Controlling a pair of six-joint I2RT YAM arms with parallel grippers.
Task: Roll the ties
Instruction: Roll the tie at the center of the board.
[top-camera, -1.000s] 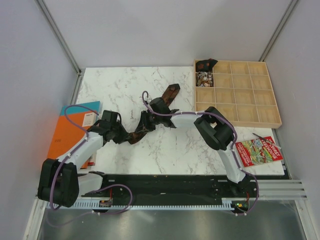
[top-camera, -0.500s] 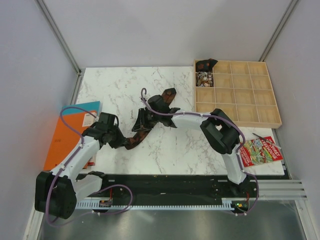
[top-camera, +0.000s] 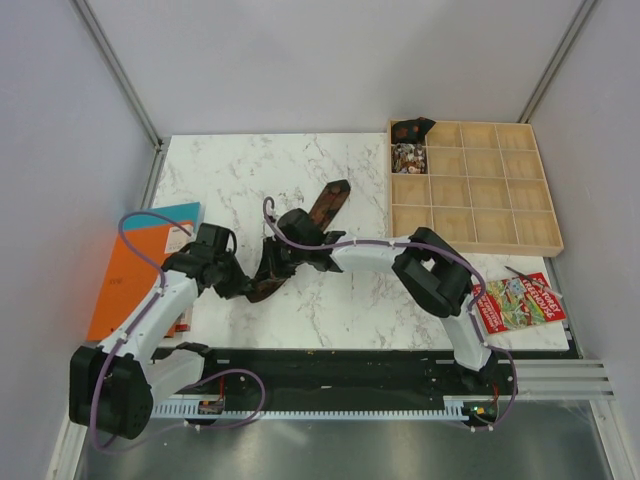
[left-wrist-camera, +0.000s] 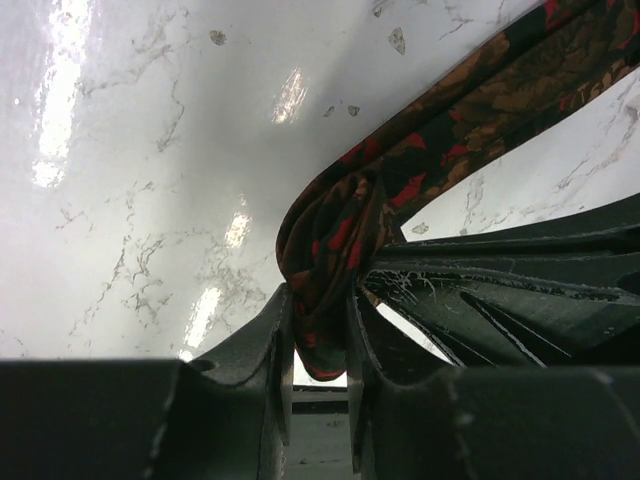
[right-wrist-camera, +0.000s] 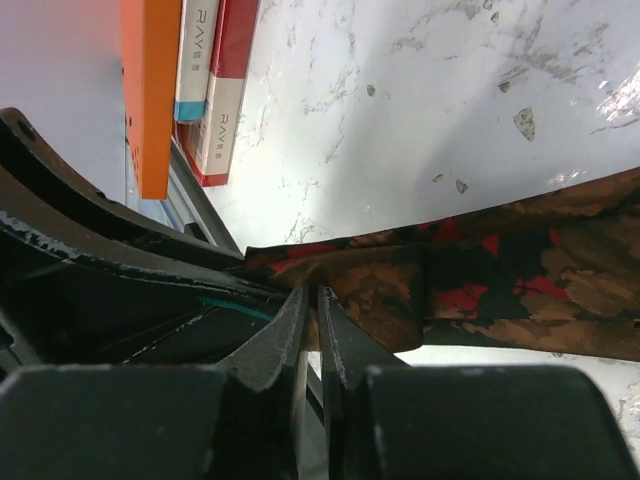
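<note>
The tie (top-camera: 328, 200) lies on the marble table (top-camera: 220, 170), a little left of the middle. Its far end points toward the wooden tray (top-camera: 475, 246), and its near end is bunched between the two arms. The left gripper (left-wrist-camera: 320, 335) is clamped on this bunched end, and the dark cloth with its red and brown pattern is squeezed between its fingers. The right gripper (right-wrist-camera: 310, 300) is just beside it, at a fold of the same tie. Its fingers stand almost together, but I cannot tell if they pinch the cloth. Orange books (top-camera: 125, 275) lie to the left of the table.
</note>
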